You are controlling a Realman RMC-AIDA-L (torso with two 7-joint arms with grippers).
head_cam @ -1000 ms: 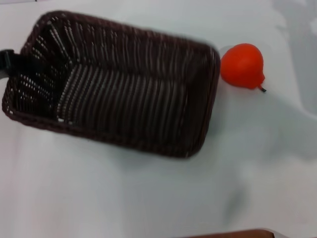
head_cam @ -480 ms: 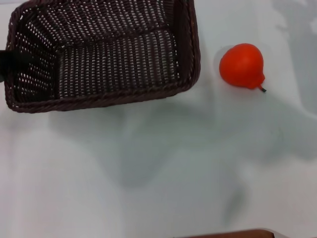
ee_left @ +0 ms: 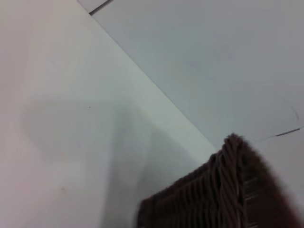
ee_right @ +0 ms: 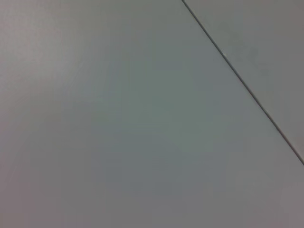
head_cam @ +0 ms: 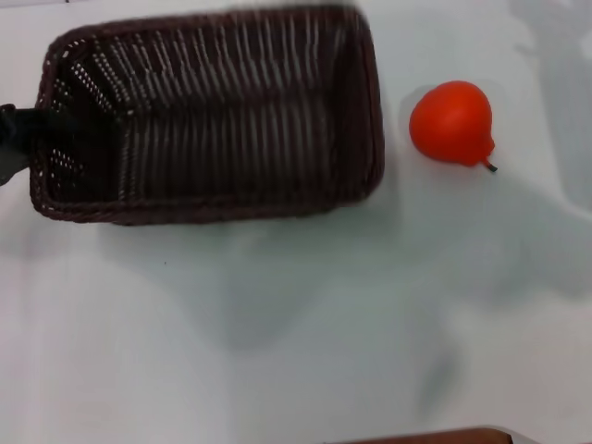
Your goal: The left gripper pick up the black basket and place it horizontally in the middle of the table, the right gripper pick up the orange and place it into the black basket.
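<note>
The black basket is at the back left of the table, long side running left to right, its opening facing up. Its soft shadow lies in front of it, so it looks held a little above the surface. The left gripper shows only as a dark tip at the picture's left edge, clamped on the basket's left short rim. A corner of the basket's braided rim shows in the left wrist view. The orange lies on the table just right of the basket, apart from it, stem toward the front right. The right gripper is out of view.
A brown edge shows at the bottom of the head view. The right wrist view shows only a plain pale surface with a thin dark seam. Bare table lies in front of the basket and the orange.
The basket swung from a skewed pose to lie left to right, then came slightly lower and toward the front. The orange has not moved.
</note>
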